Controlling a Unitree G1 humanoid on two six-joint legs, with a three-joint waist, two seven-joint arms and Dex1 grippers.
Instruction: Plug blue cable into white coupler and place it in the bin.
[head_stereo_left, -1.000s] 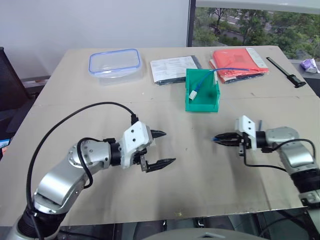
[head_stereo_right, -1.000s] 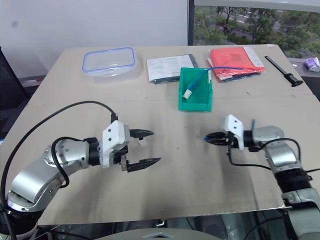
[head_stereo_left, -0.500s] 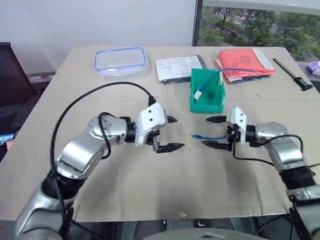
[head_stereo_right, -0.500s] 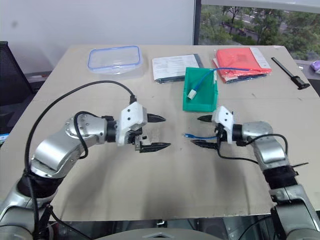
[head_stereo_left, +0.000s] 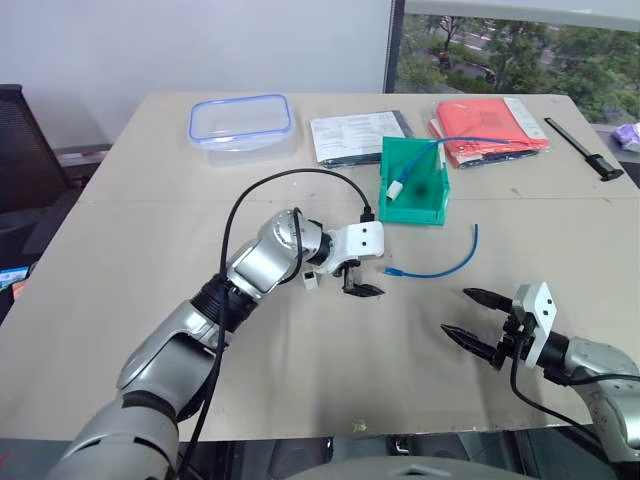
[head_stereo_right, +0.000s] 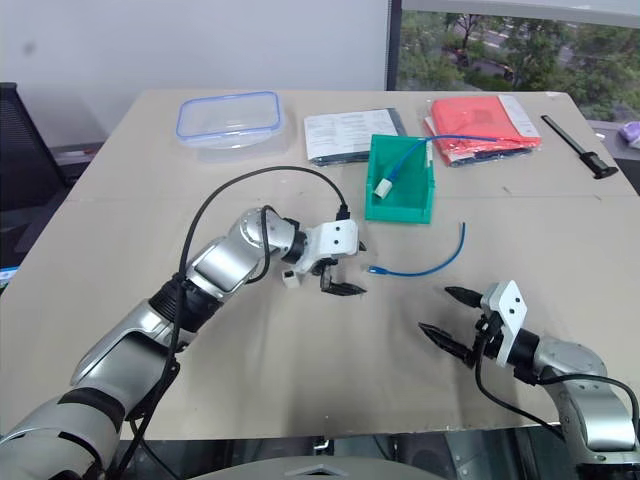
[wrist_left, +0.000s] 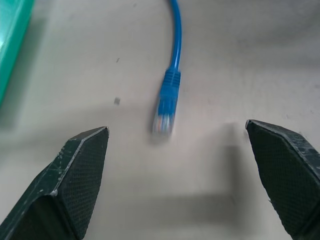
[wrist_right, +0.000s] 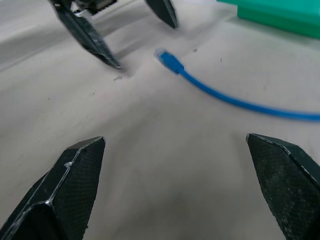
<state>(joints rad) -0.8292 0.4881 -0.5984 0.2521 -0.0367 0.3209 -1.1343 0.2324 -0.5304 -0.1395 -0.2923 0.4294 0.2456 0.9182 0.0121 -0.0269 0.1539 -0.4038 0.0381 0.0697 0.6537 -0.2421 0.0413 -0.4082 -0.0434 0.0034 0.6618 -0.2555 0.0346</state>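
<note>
Both grippers stand spread wide and hold nothing. Left gripper (head_stereo_left: 358, 277) sits at the centre of the frame, angled down toward the tabletop (head_stereo_left: 150, 250), its black fingers (wrist_left: 75, 185) straddling the clear plug end of the blue cable (head_stereo_left: 440, 266). That cable lies loose on the tabletop just right of centre, curving from the plug up toward the right and ending near the lower right corner of the bin (head_stereo_left: 412, 185). Right gripper (head_stereo_left: 472, 320) hovers in the lower right of the frame, well apart from the cable, pointing toward the left.

A tiny white coupler (head_stereo_left: 311, 281) rests on the tabletop just left of the left gripper, close under its wrist.

The green bin stands above centre, and a longer blue cable with a white block tip (head_stereo_left: 397, 189) hangs into it. Behind it, along the top of the frame, lie a clear food container (head_stereo_left: 240, 122) at left, printed papers (head_stereo_left: 352, 136) in the middle, and a red folder (head_stereo_left: 490, 125) at right.
</note>
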